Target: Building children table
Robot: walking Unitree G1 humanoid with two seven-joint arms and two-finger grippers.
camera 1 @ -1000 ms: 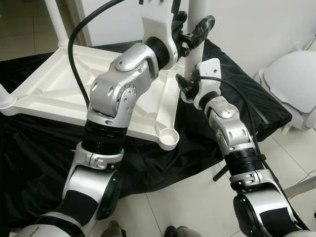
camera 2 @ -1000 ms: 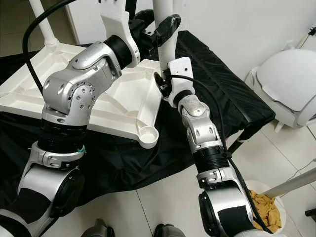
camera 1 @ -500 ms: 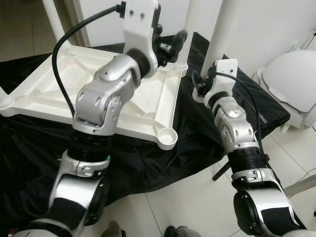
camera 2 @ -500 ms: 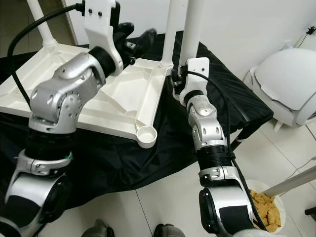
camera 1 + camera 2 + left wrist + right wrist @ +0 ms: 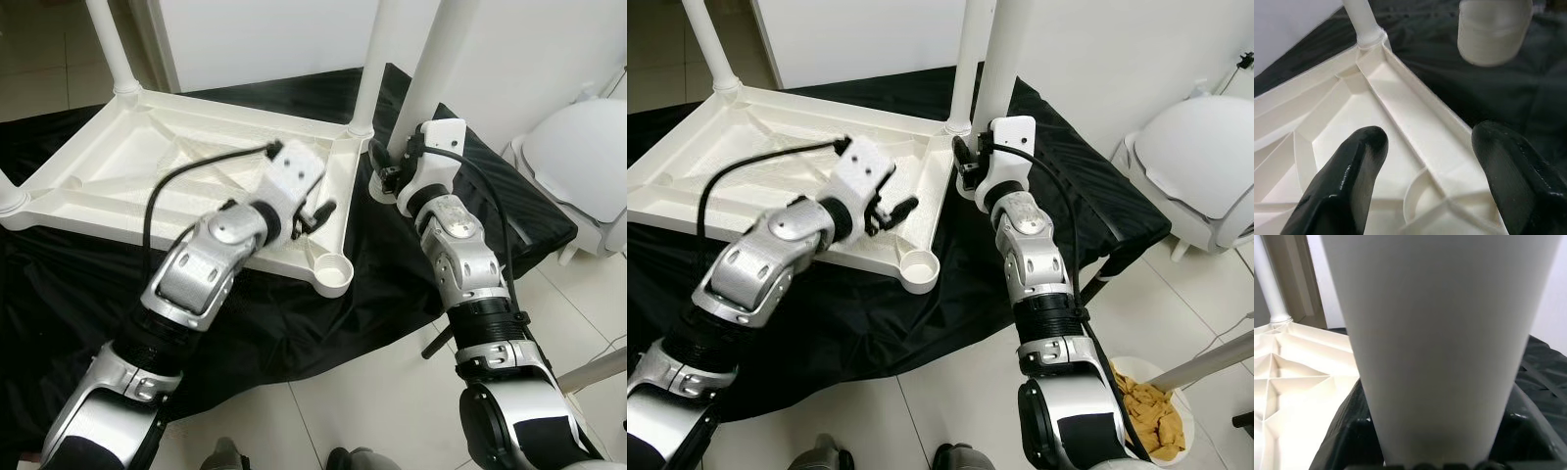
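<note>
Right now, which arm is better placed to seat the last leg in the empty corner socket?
Right. Its tool already holds the loose leg upright, off past the far corner. The left tool hovers open over the tabletop, holding nothing.

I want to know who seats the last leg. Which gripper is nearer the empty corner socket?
Left. The left gripper hovers open over the tabletop's edge beside the empty socket; the right gripper holds the loose leg off past the far corner.

A white plastic table (image 5: 147, 186) lay upturned on black cloth (image 5: 294, 323); silver arms carried black-fingered pincers above pale floor tiles (image 5: 372, 411).
</note>
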